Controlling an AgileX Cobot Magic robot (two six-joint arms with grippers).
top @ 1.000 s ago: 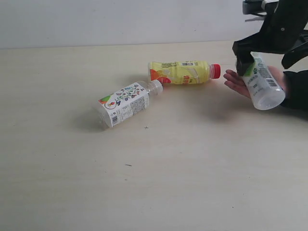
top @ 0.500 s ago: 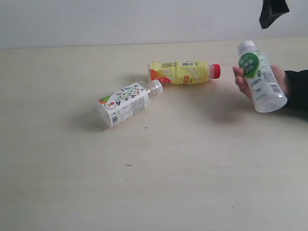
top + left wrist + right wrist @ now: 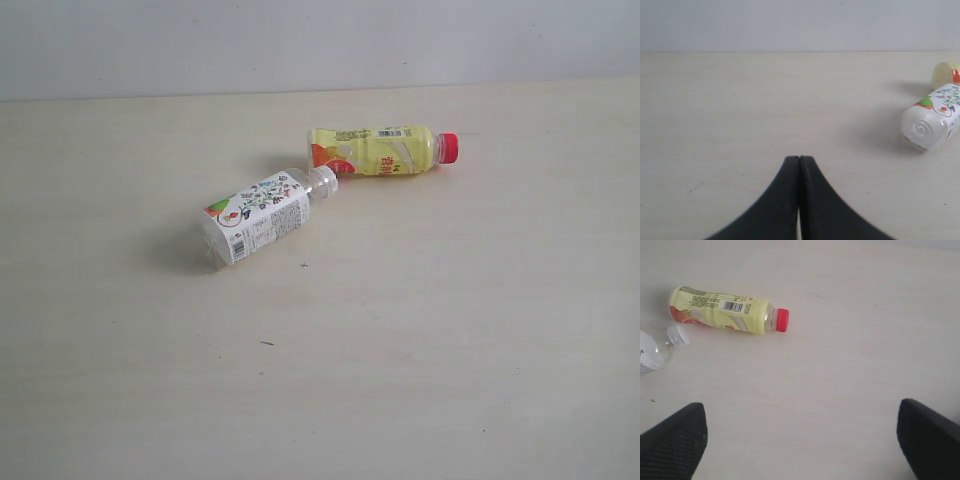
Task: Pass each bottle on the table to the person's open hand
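Note:
Two bottles lie on their sides on the pale table (image 3: pixel 420 330). The yellow-labelled bottle with the red cap (image 3: pixel 380 150) (image 3: pixel 727 310) rests toward the back, cap pointing right. In front of it to the left is the clear bottle with the white pictured label (image 3: pixel 262 214) (image 3: pixel 932 119), its neck near the yellow one's base. The white bottle with the green label and the person's hand are out of view. My left gripper (image 3: pixel 799 159) is shut and holds nothing. My right gripper (image 3: pixel 800 412) is wide open above bare table, empty. Neither gripper appears in the exterior view.
A plain pale wall (image 3: pixel 320 45) runs behind the table's far edge. A few tiny dark specks (image 3: pixel 266 343) mark the tabletop in front of the bottles.
The hand holding the white green-labelled bottle has left the view at the right. My right gripper rose and went out of the exterior view.

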